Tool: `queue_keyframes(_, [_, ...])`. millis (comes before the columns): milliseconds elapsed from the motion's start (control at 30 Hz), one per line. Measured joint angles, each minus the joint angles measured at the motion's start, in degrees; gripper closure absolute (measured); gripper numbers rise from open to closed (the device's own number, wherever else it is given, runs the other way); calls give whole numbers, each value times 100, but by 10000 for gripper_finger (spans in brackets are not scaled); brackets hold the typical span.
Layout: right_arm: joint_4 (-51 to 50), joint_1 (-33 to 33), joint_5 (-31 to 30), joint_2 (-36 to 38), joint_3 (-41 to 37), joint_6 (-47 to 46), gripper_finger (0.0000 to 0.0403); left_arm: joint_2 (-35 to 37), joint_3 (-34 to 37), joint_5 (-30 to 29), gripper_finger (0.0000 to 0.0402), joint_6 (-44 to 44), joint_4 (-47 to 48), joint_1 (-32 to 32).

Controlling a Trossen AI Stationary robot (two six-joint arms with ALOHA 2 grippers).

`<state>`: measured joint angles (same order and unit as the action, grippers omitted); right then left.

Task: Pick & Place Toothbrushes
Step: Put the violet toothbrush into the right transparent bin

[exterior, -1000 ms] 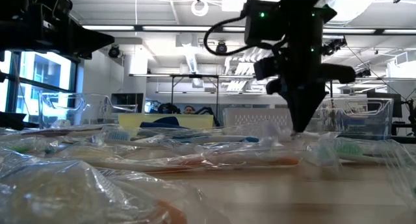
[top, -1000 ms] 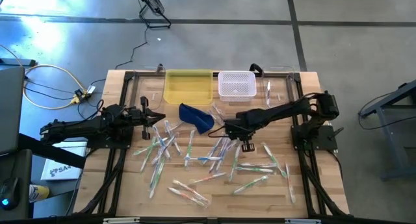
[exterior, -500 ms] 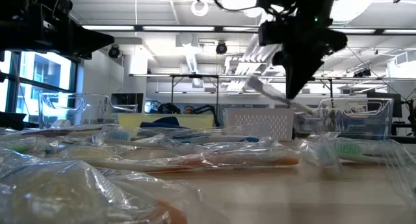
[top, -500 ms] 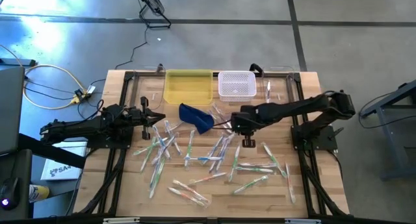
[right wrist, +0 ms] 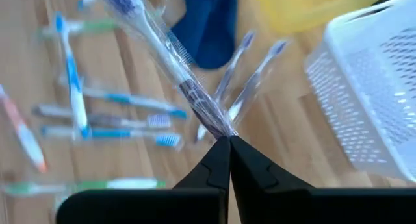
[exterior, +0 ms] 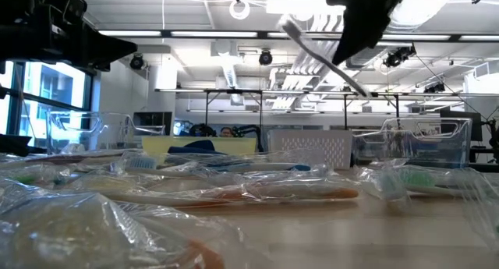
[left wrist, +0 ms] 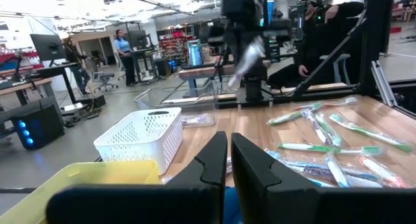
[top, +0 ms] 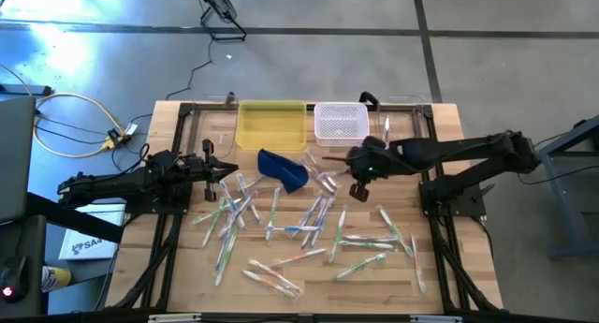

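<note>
One wrapped toothbrush pinched in right gripper, lifted mid-frame below white basket. Loose toothbrushes left scattered across lower table. Left gripper parked centre-left, fingers closed, empty.

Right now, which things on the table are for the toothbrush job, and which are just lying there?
For the job:
- wrapped toothbrush, pinched in the shut right gripper, lifted above the table
- loose toothbrushes scattered on the table
- left gripper, shut, waiting at the left

Bins at the back, use not shown:
- white basket
- yellow bin

Just lying about:
- dark blue pouch
</note>
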<state>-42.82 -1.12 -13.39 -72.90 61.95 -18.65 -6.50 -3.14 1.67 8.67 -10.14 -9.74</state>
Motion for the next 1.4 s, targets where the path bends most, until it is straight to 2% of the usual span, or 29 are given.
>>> queue_keyframes(233, [24, 131, -869, 491, 2, -819, 400, -2, 0, -40, 385, 0, 0, 0])
queue_keyframes(367, [5, 382, -1616, 639, 2, -1476, 400, -2, 0, -96, 385, -5, -1, 0])
queue_keyframes(467, [-130, 692, -1910, 666, 2, -1895, 400, 0, 0, -116, 385, -11, -1, 0])
queue_keyframes(733, [-1536, 1800, -1935, 666, 2, -2855, 400, -1, 0, -120, 385, -15, -1, 0])
queue_keyframes(967, [-2304, 2778, -1582, 652, 2, -2903, 400, -2, 0, -125, 385, -9, -1, 0])
queue_keyframes(1200, [-2370, 3506, -1267, 486, -34, -2421, 400, 0, 0, -129, 385, -7, -1, 0])
queue_keyframes(1400, [-2223, 3813, -1040, 307, -440, -2160, 400, -1, 0, -141, 385, -1, -1, 0])
